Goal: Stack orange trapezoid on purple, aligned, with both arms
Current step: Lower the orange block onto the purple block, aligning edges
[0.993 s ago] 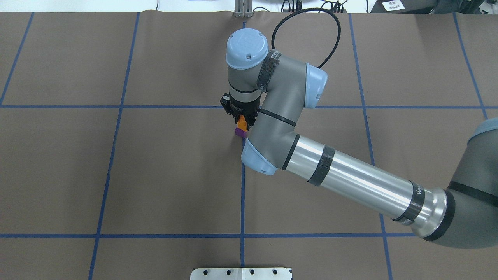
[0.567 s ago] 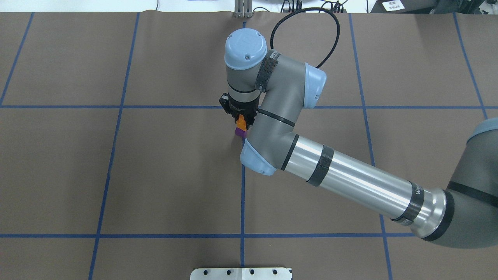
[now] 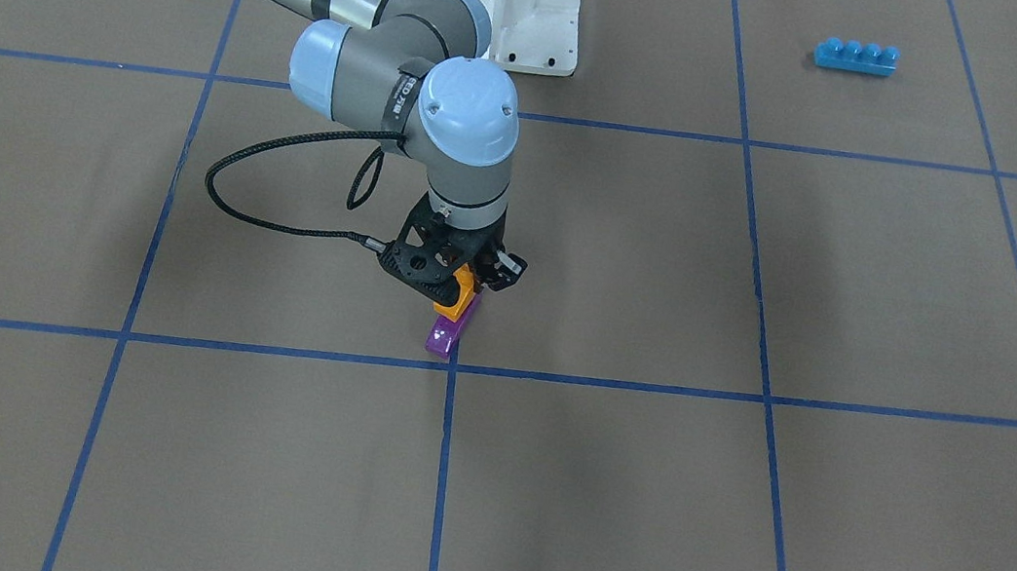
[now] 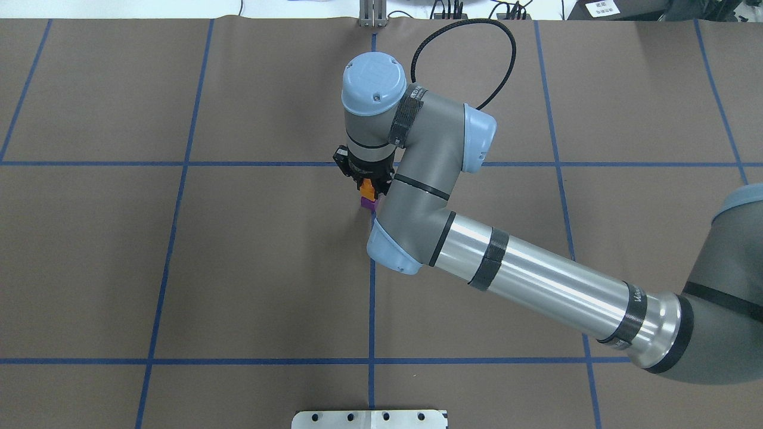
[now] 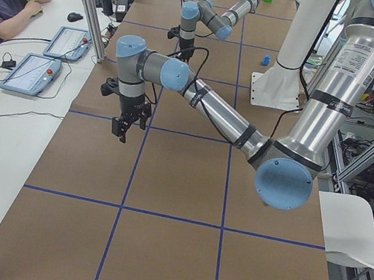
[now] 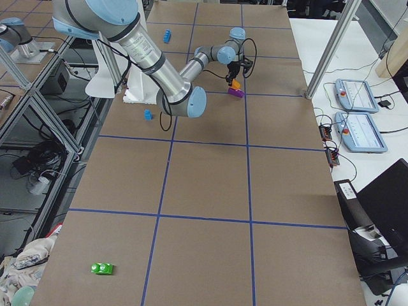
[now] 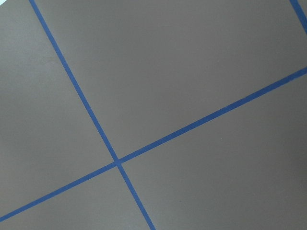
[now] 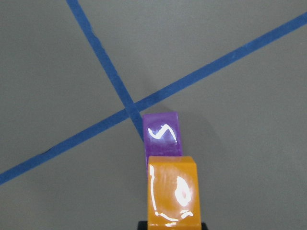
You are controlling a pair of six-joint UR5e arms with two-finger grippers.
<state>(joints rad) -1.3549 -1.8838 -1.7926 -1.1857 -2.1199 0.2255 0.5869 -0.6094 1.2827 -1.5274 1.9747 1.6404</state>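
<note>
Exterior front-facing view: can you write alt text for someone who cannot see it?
The right gripper holds the orange trapezoid just over the purple brick, which sits on the brown table beside a blue tape crossing. A long blue brick lies apart at upper right.

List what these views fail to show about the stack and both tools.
- Contact between orange trapezoid and purple: in the right wrist view the orange body covers the joint; overhead, the right arm partly covers both.
- Stud of the orange trapezoid: under the right tool in the front and overhead views.
- State of the left tool: cut off by the front view's right edge; only the exterior left view shows its jaws, which are open.
</note>
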